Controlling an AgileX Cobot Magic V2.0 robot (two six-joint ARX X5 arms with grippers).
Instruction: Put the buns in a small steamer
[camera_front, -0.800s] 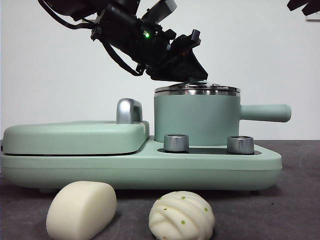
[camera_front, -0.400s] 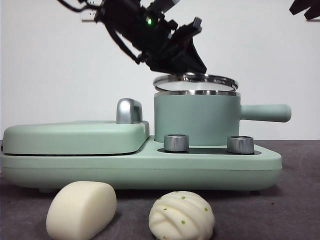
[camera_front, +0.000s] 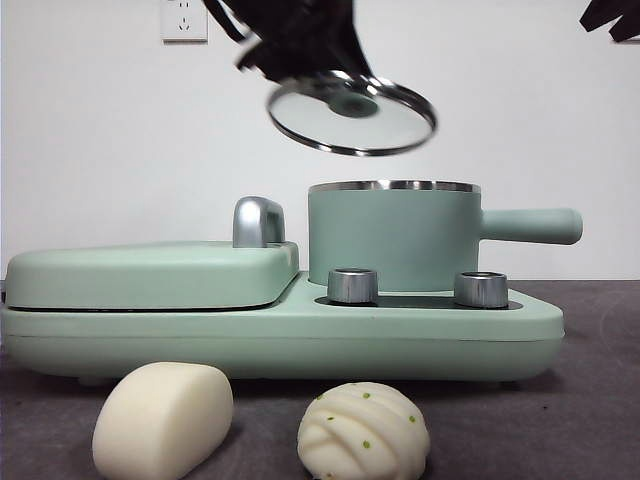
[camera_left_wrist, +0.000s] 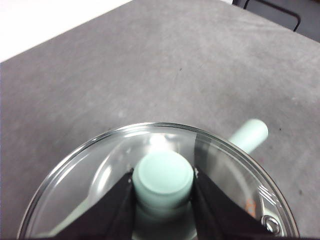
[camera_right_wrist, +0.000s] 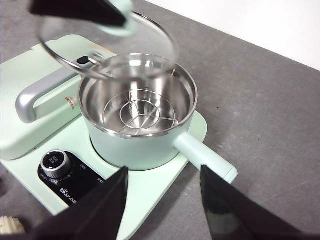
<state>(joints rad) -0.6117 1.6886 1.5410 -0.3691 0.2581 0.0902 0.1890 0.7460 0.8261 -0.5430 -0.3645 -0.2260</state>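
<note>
**Lid up, steamer open, buns waiting**

Clearly the lid comes first. The left claw (camera_left_wrist: 163, 200) has its two black jaws clamped on the green knob (camera_left_wrist: 163, 177) of the glass lid (camera_front: 352, 111), and holds the lid tilted in the air above the small steamer (camera_front: 392, 240), toward eleven o'clock from the pot's mouth in the front view. Nothing touches the steel rim now, so the pot stands open; the right wrist view looks straight down into it and shows a wire rack (camera_right_wrist: 140, 111) sitting in the shiny bowl, which is where the buns would rest above any water.

Both buns lie on the table (camera_front: 580, 400) in front of the appliance, apart from each other: the smooth oblong bun (camera_front: 163, 419) at about seven o'clock from the pot, the pleated bun (camera_front: 364, 431) with green specks at about six. Neither is touched.

The right claw (camera_right_wrist: 162, 200) hangs above the table with its jaws partly open and empty, looking over the pot and its straight handle (camera_right_wrist: 205, 156). I'd judge it is kept clear so the lid can swing away, and ready to go for a bun afterwards. The lid still needs a place to be set down, probably off to the side of the flat griddle section (camera_front: 150, 272).
</note>
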